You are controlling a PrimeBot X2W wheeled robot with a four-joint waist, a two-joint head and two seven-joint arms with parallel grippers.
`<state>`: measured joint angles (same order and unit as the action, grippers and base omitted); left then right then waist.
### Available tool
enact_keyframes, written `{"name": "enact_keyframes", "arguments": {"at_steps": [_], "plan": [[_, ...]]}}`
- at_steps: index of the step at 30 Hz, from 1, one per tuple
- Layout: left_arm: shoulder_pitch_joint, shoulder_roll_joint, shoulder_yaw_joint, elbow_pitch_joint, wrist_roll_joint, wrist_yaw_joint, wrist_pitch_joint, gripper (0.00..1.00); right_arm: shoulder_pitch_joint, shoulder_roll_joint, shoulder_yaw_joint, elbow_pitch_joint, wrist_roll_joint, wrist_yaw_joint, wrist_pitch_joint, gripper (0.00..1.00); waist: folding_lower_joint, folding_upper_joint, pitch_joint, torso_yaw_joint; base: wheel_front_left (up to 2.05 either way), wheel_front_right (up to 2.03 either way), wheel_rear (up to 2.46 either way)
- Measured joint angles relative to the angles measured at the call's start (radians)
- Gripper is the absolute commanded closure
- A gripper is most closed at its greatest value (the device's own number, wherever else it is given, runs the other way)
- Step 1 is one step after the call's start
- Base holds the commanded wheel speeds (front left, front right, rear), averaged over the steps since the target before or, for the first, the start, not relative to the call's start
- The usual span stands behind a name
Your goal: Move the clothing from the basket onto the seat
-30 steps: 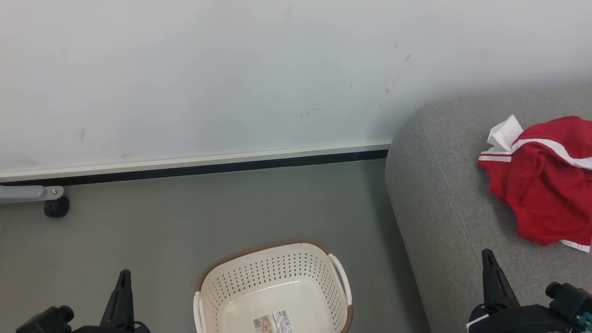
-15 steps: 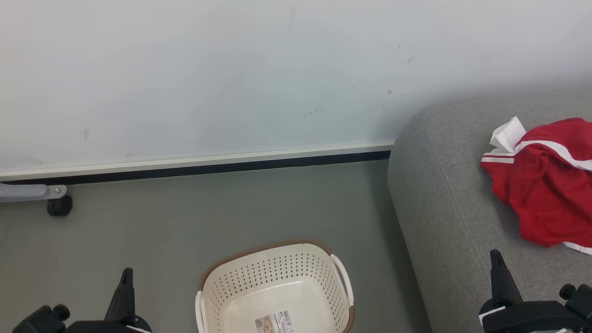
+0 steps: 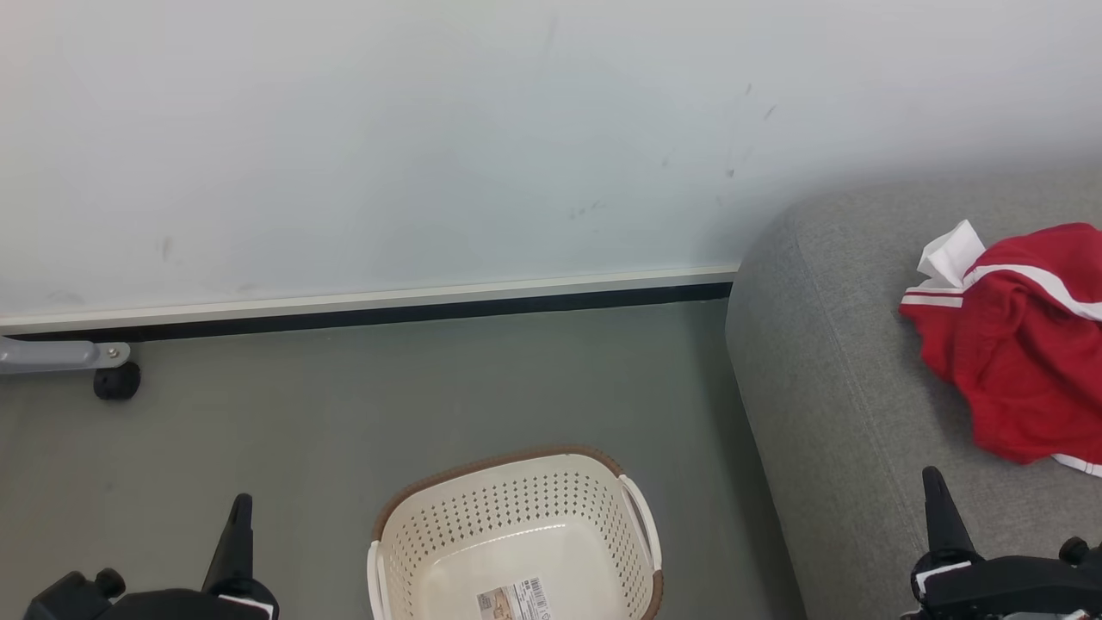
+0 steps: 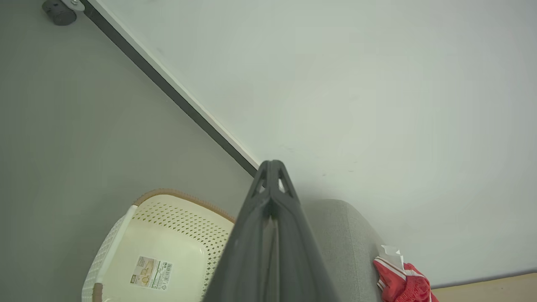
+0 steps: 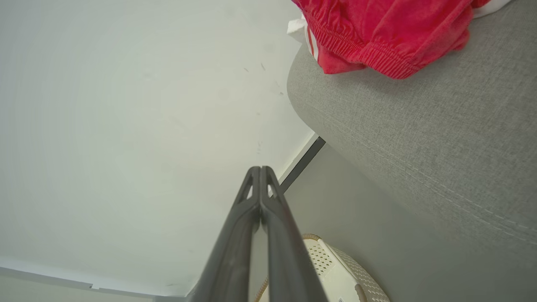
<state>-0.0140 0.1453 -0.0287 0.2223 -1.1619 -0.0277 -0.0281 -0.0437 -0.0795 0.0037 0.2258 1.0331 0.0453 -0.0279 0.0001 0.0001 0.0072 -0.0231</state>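
Red white-striped fabric clothing [image 3: 1020, 362], partly cut off, lies on the grey woven seat [image 3: 826, 387]; left hand [image 3: 242, 504] and right hand [image 3: 930, 478] are each closed.

**Edges and fingers cut much of the scene**

In the head view the bottom edge cuts the basket [image 3: 516, 508], so its near half is out of frame. The print on the label [image 3: 514, 600] on its floor is too small to read. The clothing [image 3: 1024, 362] runs off the right edge; it looks like one heap, perhaps two pieces bunched together, but that cannot be told. The seat [image 3: 844, 387] passes beyond the right and bottom edges. A grey bar [image 3: 52, 354] above a black caster [image 3: 116, 381] is cut by the left edge. In the left wrist view the left gripper [image 4: 272, 167] covers part of the basket's right side and the seat's near corner. In the right wrist view the top edge cuts the clothing.
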Motion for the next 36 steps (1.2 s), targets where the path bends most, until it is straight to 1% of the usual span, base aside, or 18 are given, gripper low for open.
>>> {"name": "enact_keyframes", "arguments": {"at_steps": [8,11,12,20,23,24,33,36], "plan": [[-0.006,-0.019,0.023,0.014,-0.082,-0.017,0.026,1.0,-0.009,0.006,-0.025,0.012,0.105,0.017,0.026,1.0,0.0,0.0,-0.001,0.004,0.0,0.0,0.0],[-0.013,-0.026,0.03,0.02,-0.105,-0.019,0.036,1.0,-0.01,0.01,-0.035,0.017,0.142,0.018,0.036,1.0,0.0,0.0,-0.001,0.006,0.0,0.0,0.0],[-0.016,-0.028,0.033,0.021,-0.117,-0.026,0.037,1.0,-0.011,0.011,-0.038,0.019,0.158,0.018,0.037,1.0,0.0,0.0,-0.002,0.006,0.0,0.0,0.0],[-0.026,-0.047,0.056,0.033,-0.203,-0.043,0.064,1.0,-0.019,0.017,-0.063,0.035,0.259,0.035,0.064,1.0,0.0,0.0,-0.003,0.011,0.0,0.0,0.0],[-0.03,-0.054,0.063,0.038,-0.226,-0.044,0.077,1.0,-0.026,0.019,-0.073,0.039,0.302,0.04,0.072,1.0,0.0,0.0,-0.003,0.012,0.0,0.0,0.0],[-0.032,-0.056,0.065,0.04,-0.236,-0.052,0.08,1.0,-0.028,0.019,-0.077,0.04,0.314,0.04,0.08,1.0,0.0,0.0,-0.003,0.013,0.0,0.0,0.0],[-0.047,-0.08,0.094,0.057,-0.339,-0.071,0.112,1.0,-0.031,0.028,-0.108,0.056,0.442,0.06,0.11,1.0,0.0,-0.0001,-0.004,0.018,0.0,0.0,0.0],[-0.053,-0.087,0.103,0.061,-0.366,-0.08,0.123,1.0,-0.035,0.03,-0.118,0.062,0.484,0.062,0.121,1.0,-0.0001,0.0,-0.005,0.02,0.0,0.0,0.0]]}}
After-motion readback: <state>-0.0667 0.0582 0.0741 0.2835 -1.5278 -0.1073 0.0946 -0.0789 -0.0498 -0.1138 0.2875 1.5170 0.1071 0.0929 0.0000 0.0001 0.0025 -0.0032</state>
